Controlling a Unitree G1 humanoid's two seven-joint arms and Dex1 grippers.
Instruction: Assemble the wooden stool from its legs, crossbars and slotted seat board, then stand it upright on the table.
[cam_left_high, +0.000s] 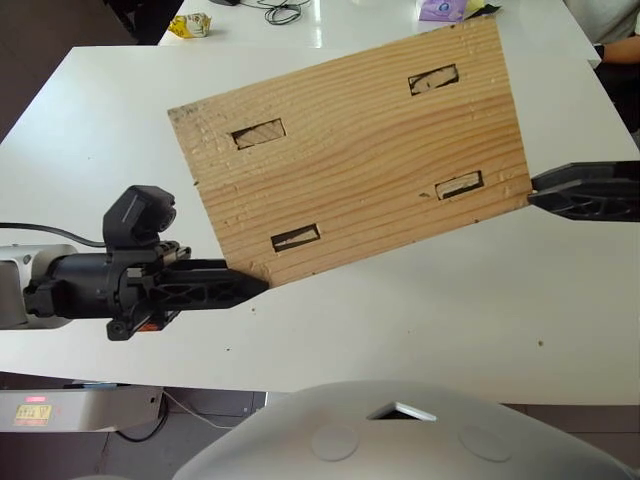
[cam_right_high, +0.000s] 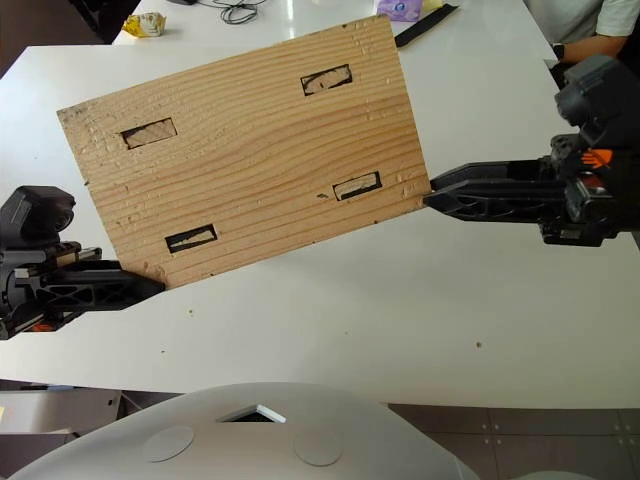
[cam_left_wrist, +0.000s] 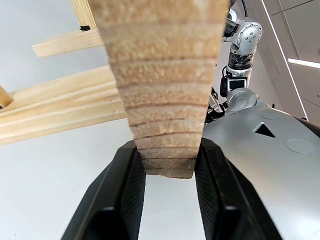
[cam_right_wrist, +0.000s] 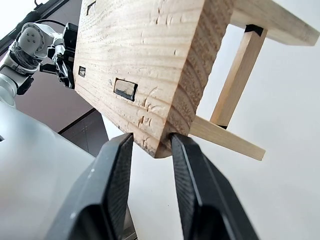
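**A:** Gripper status?

**B:** Left gripper is clamped on the seat board at the near-left corner. In the left wrist view both fingers press against the wood, with the end grain between them.

**A:** Right side?

**B:** Right gripper is pinching the near-right corner. Its fingers sit on either side of the corner, touching the wood. So the two arms hold the two ends of the board's near long edge.

**A:** Board pose?

**B:** Broad face up toward the head camera, over the white table, and skewed so the right end sits farther back. All four slots are visible, with pale wood showing inside them.

**A:** Frame attached?

**B:** Yes. In the right wrist view two legs run out from the underside, with a crossbar joining them. More bars show under the board in the left wrist view.

**A:** Feet on the table?

**B:** Can't tell, the board hides them from above.

**A:** Anything else nearby?

**B:** Yellow crumpled wrapper and a purple pack on the far table, well apart from the stool.
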